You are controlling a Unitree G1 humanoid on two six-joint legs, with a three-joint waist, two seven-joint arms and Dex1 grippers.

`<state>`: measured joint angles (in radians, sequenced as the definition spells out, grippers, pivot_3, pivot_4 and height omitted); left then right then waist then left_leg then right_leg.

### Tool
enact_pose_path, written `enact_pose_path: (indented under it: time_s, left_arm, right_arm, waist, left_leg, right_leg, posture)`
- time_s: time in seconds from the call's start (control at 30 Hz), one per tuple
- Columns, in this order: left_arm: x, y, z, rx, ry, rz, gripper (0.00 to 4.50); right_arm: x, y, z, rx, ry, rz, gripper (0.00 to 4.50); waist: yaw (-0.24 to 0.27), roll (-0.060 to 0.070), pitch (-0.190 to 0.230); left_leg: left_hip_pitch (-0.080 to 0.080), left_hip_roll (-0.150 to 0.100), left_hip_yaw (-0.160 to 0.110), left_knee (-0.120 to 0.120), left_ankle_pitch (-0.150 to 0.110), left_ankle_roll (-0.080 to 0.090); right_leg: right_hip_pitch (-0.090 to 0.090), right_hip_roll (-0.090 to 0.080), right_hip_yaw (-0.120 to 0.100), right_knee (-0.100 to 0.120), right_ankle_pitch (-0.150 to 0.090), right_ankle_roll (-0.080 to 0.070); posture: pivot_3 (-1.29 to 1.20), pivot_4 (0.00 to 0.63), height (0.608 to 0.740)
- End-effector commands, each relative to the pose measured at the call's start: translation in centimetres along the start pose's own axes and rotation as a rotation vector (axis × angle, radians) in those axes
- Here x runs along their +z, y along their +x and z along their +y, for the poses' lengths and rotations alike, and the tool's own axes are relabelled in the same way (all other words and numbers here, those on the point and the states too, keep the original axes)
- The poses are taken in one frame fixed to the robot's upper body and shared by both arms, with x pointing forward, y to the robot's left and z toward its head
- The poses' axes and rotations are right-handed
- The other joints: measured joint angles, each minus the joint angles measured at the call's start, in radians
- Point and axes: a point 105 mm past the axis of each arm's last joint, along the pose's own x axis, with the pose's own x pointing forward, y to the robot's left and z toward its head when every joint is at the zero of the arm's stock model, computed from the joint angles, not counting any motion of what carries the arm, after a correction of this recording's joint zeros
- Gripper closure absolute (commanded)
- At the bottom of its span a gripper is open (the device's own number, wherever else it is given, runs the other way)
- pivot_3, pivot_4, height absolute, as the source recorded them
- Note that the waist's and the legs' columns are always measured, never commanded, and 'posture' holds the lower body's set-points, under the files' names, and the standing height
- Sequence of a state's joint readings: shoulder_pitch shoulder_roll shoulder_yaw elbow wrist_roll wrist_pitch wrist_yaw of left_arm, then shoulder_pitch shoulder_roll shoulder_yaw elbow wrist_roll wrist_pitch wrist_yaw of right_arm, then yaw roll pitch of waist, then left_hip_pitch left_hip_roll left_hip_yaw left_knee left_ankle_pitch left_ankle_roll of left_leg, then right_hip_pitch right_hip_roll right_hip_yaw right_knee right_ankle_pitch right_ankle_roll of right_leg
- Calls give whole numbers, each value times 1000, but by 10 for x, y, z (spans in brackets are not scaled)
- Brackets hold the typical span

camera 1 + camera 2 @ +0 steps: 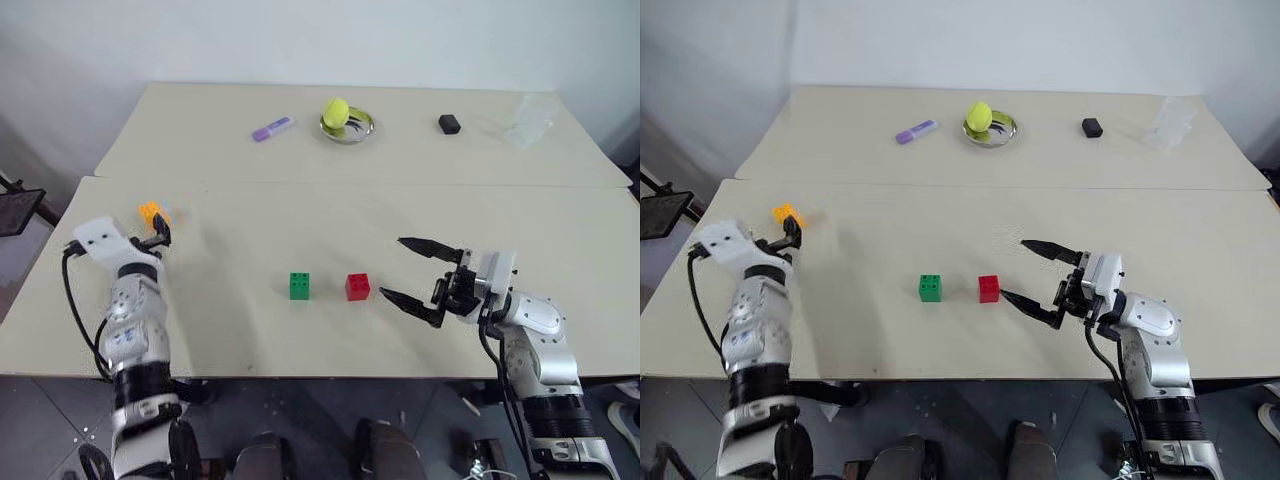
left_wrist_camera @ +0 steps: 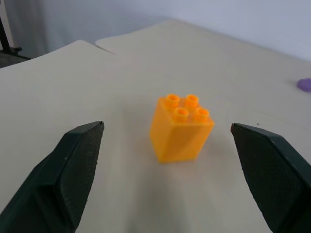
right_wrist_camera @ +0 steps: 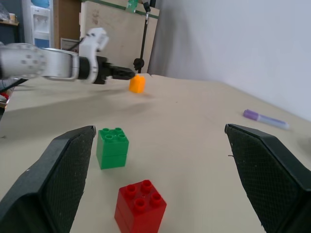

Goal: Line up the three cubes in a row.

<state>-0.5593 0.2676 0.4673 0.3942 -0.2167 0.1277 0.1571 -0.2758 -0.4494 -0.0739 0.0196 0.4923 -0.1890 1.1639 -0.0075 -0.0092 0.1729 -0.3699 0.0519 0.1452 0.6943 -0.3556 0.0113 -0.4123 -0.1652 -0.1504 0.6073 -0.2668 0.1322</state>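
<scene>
The right gripper [image 1: 412, 270] is hovering low over the front part of the worktop [image 1: 250, 330], its forearm rising from the near edge and bending at the wrist so that the two black fingers [image 1: 425, 246] are pointing sideways toward the robot's left. Those fingers are standing spread wide and are gripping nothing. Just off their tips the red cube [image 1: 357, 286] is sitting studs-up on the worktop, near the fingers but not touching them, and the green cube [image 1: 299, 285] is standing beside it on the far side from the gripper, a small gap between the two.

On the robot's left, the left arm is reaching up from the near edge with its forearm nearly upright in the head views and its wrist bent forward. The left gripper [image 2: 177, 165] is pointing about level along the worktop toward the orange-yellow cube [image 2: 180, 127]. Its fingers [image 2: 73, 170] are also spread wide, one on each side of the cube's line, with the cube lying just ahead of the tips and clear of both. This cube is resting well apart from the red and green pair, near the worktop's left side.
</scene>
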Motion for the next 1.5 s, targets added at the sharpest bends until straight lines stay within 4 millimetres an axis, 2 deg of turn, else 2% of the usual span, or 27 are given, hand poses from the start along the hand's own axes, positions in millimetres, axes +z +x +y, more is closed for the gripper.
enact_pose_path:
  time_s: [0.03,0.13,0.2,0.23,0.33,0.43,0.57,0.6,0.67,0.73,0.8,0.87,0.93,1.03,1.23,1.5]
  left_arm:
    - [10,18,-5,48,28,-17,43]
    - [10,27,-14,59,31,-4,43]
    - [13,30,-12,93,34,-13,43]
    - [14,31,-10,108,37,-18,217]
    - [15,34,-11,111,33,-14,889]
    - [11,34,-19,79,51,12,1739]
    - [7,28,-17,53,56,27,2939]
    - [8,27,-17,31,47,22,3001]
    - [19,22,-25,-135,-2,-29,3000]
    - [33,5,-49,-497,10,-88,3000]
    - [37,-27,-73,-913,26,-74,3000]
    - [27,-51,-74,-1174,155,-11,3000]
    - [12,-67,-66,-1365,334,93,3000]
    - [9,-85,-67,-1638,386,159,3000]
    - [-25,-98,-76,-1883,508,331,3000]
    - [-34,-94,-74,-1878,557,369,3000]
  right_arm:
    - [14,6,3,12,-24,-31,0]
    - [15,7,3,10,-16,-30,0]
    - [15,7,3,4,-14,-26,0]
    - [15,6,3,2,-14,-22,0]
    - [15,4,3,1,-14,-10,0]
    - [17,4,1,4,-19,-8,0]
    - [18,6,-1,5,-25,-9,0]
    - [18,6,-1,5,-26,-9,0]
    - [18,6,-1,1,-31,-8,0]
    - [19,2,-2,-12,-36,1,0]
    - [19,-2,-2,-23,-34,13,0]
    - [18,-5,-1,-20,-30,29,0]
    - [19,-8,-1,-18,-30,44,0]
    - [22,-14,-4,-33,-46,70,0]
    - [26,-28,7,-43,-22,128,0]
    - [27,-33,13,-73,-11,145,0]
  waist:
    - [3,0,0]
    - [6,-1,0]
    - [6,-1,0]
    - [5,-1,0]
    - [5,-1,0]
    - [4,-1,1]
    - [4,-1,1]
    - [4,-1,1]
    - [3,-1,1]
    - [1,-1,1]
    - [-1,-1,1]
    - [-1,0,1]
    - [0,0,1]
    - [6,1,1]
    - [9,1,1]
    - [2,0,1]
  left_leg:
    - [0,0,0,0,0,0]
    - [0,0,0,1,0,0]
    - [0,0,-1,1,0,0]
    - [0,0,-1,1,0,0]
    - [0,0,-1,0,0,0]
    - [0,0,-1,0,0,0]
    - [0,0,-1,0,0,0]
    - [0,0,-1,0,0,0]
    - [0,0,-1,0,0,0]
    - [0,0,-1,0,0,-1]
    - [-1,1,0,0,1,-1]
    - [-1,1,1,0,1,-1]
    - [0,1,1,0,1,-2]
    - [0,1,2,0,1,-2]
    - [-2,1,1,0,0,-1]
    - [-1,1,1,1,0,-1]
  right_leg:
    - [0,0,0,0,0,0]
    - [1,0,-1,-1,0,0]
    - [1,0,-1,-1,0,0]
    - [1,0,-1,-2,0,1]
    - [1,0,-1,-1,0,1]
    - [1,0,-1,-1,0,1]
    - [1,0,-1,-1,0,1]
    - [1,0,-1,-1,0,1]
    - [1,0,-1,-1,0,1]
    - [1,0,-1,-1,0,1]
    - [0,1,-1,-1,0,1]
    - [-1,1,-1,0,0,1]
    - [0,1,-1,-1,0,0]
    - [0,1,0,-2,-1,0]
    - [0,1,-1,-2,-1,-1]
    - [0,1,0,0,-1,-1]
  posture:
    - [0,150,740]
    - [0,150,740]
    - [0,150,740]
    - [0,150,740]
    - [0,150,740]
    - [0,150,740]
    - [0,150,740]
    - [0,150,740]
    - [0,150,740]
    - [0,150,740]
    - [0,150,740]
    - [0,150,740]
    - [0,150,740]
    - [0,150,740]
    - [0,150,740]
    - [0,150,740]
